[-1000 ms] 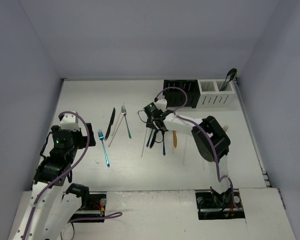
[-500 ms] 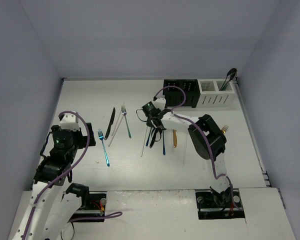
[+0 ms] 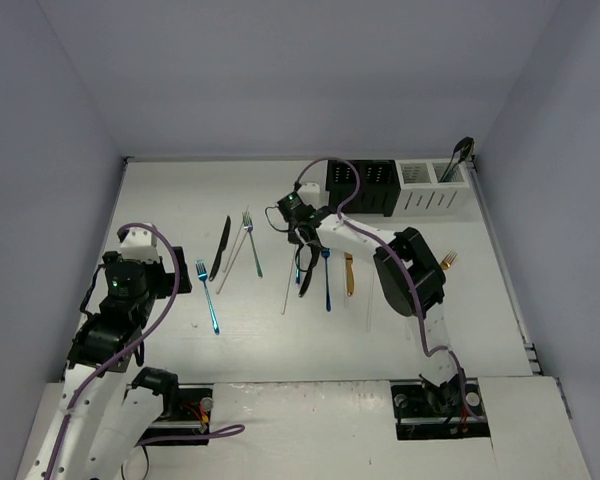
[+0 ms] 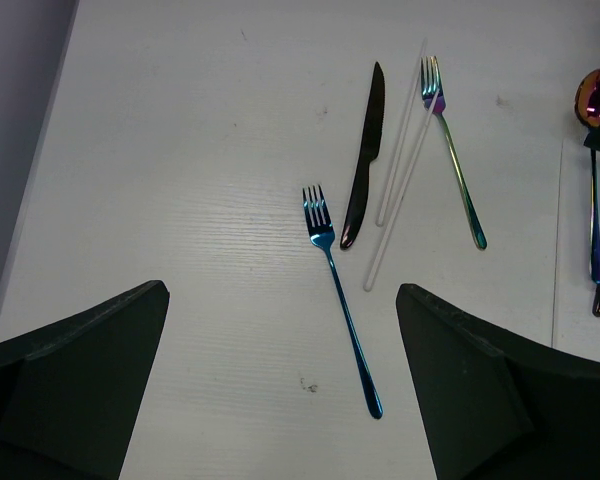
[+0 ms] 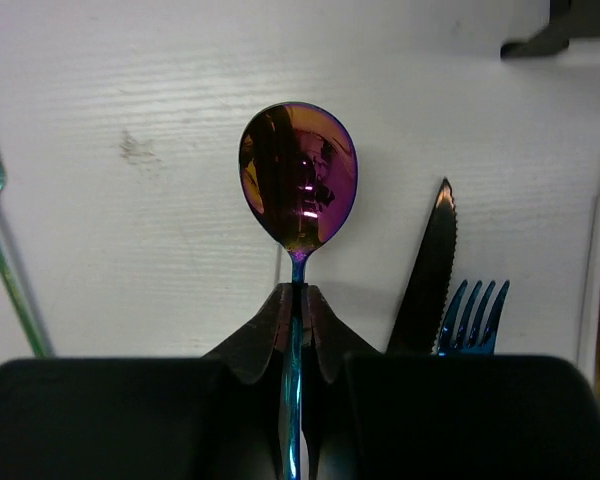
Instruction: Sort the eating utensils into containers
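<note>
Pinching the iridescent spoon [image 5: 298, 180] by its neck, the right gripper [image 5: 298, 300] sits beside a black knife [image 5: 427, 270]. The left gripper [image 4: 282, 310] hangs spread, seemingly well apart from that knife.

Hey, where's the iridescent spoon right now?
The iridescent spoon is pinched by its handle in the right gripper, near mid-table; in the right wrist view a black knife and a blue fork lie just to its right.

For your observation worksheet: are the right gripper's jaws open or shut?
Shut. On the right gripper, the jaws pinch the iridescent spoon by its handle.
</note>
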You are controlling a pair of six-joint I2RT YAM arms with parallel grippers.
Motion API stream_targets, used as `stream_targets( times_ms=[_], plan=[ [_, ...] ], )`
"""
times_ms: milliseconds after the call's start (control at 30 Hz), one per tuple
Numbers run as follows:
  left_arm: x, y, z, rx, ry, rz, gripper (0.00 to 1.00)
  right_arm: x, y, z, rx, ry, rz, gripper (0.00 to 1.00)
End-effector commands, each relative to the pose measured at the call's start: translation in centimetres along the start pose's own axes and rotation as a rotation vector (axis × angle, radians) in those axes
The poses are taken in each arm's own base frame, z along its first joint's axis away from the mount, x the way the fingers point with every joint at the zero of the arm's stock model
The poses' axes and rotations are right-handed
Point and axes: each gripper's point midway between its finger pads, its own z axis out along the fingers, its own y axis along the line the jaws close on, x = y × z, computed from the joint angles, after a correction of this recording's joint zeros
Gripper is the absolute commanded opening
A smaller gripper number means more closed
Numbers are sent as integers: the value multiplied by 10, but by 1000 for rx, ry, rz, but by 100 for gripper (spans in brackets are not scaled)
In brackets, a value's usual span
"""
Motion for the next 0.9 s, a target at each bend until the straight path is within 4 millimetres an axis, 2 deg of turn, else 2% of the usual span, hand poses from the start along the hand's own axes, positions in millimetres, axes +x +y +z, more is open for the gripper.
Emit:
stream_targets(
  times_ms=[0,133,200,267,300,367,433,533,600,700,733,800,867],
  plan=[
    [-15,-1,1,-5,-42,-28,97,-121,30,-91,-137,-275,-41,0],
    [-16,0,1,-8,-43,-28,97,-187,10,-139,-150,-421,-32,0],
    [-15,0,1,-6,-43,-29,97,-216,-13,-157,-134,-490,-29,0],
    [-16,0,1,-7,-46,-31,97,-245,-46,-169,-89,-561,-37,0],
    [-16,0,0,-7,-47,-32,97,-263,-69,-175,-58,-601,-18,0],
    [-16,1,0,-10,-46,-29,97,-286,-105,-180,-6,-652,-27,0],
    [-16,1,1,-12,-45,-28,97,-315,-153,-184,44,-715,1,0],
    [-16,1,1,-15,-44,-27,97,-343,-198,-191,74,-794,22,0],
    [-16,1,2,-13,-40,-27,97,-358,-239,-194,129,-840,35,0],
    [-15,0,3,-11,-35,-24,97,-378,-276,-196,187,-915,38,0],
    [-15,0,3,-11,-34,-24,97,-381,-291,-192,211,-921,36,0],
    [-15,-1,4,-10,-31,-23,97,-386,-306,-186,231,-943,40,0],
    [-16,-1,4,-10,-36,-24,97,-390,-331,-180,281,-963,27,0]
  ],
)
